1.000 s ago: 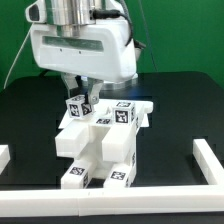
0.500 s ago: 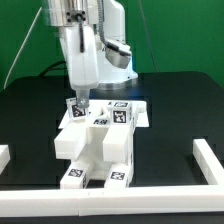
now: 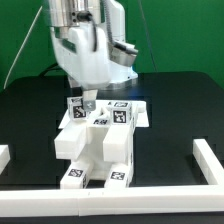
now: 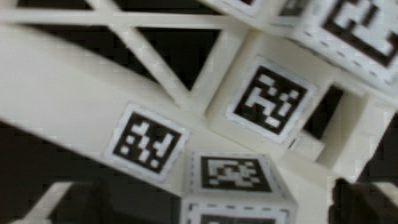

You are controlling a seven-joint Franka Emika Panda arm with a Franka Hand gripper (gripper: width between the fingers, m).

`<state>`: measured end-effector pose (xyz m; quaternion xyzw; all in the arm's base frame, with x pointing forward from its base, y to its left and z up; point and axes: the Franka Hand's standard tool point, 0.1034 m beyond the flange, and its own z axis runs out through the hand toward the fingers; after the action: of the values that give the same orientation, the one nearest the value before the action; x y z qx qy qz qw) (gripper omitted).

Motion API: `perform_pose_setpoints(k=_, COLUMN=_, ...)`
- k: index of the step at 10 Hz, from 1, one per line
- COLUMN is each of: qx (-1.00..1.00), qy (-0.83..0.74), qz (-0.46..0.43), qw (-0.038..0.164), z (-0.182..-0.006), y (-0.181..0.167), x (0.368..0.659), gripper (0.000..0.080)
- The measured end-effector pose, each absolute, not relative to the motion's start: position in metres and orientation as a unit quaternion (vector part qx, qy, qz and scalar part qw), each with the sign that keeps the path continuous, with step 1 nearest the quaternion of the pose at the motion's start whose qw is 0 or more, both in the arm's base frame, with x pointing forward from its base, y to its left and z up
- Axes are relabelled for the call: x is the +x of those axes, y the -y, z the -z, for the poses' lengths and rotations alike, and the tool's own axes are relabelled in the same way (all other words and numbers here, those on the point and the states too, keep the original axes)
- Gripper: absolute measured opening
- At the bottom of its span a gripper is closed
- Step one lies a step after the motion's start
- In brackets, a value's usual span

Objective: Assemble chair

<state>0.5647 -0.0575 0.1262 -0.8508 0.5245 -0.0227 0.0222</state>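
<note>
The white chair assembly stands in the middle of the black table, with tagged slabs and two tagged front blocks. A small tagged white leg piece stands upright on its rear, toward the exterior view's left. My gripper reaches straight down over this piece. In the wrist view the leg piece lies between my dark fingers, with a gap showing on each side. The jaws stand apart, around the piece rather than pressed on it. The chair's tagged slabs fill the rest of that view.
Long white border rails run along the table's front and at the exterior view's right and left. A green backdrop stands behind the table.
My hand has turned about its vertical axis over the leg piece: it faced the camera broadside a second ago and now shows its narrow side. The chair assembly has stayed in place.
</note>
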Motion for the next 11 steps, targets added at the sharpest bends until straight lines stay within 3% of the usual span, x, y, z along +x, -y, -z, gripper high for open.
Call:
perform_pose_setpoints(k=1, qx=-0.899, qy=-0.437, qz=0.026, qw=0.023, z=-0.129, y=0.057, x=0.564, gripper=0.0639)
perform_pose_setpoints(k=5, qx=-0.96, qy=-0.277, qz=0.029, qw=0.019, z=-0.131, y=0.059, x=0.557, gripper=0.0649)
perform_pose_setpoints(k=9, qx=-0.999, qy=0.025, qz=0.042, qw=-0.004, z=-0.126, y=0.062, x=0.561, gripper=0.0649)
perform_pose_setpoints(k=11, qx=-0.999, qy=0.003, qz=0.041, qw=-0.005, z=-0.126, y=0.067, x=0.56, gripper=0.0601)
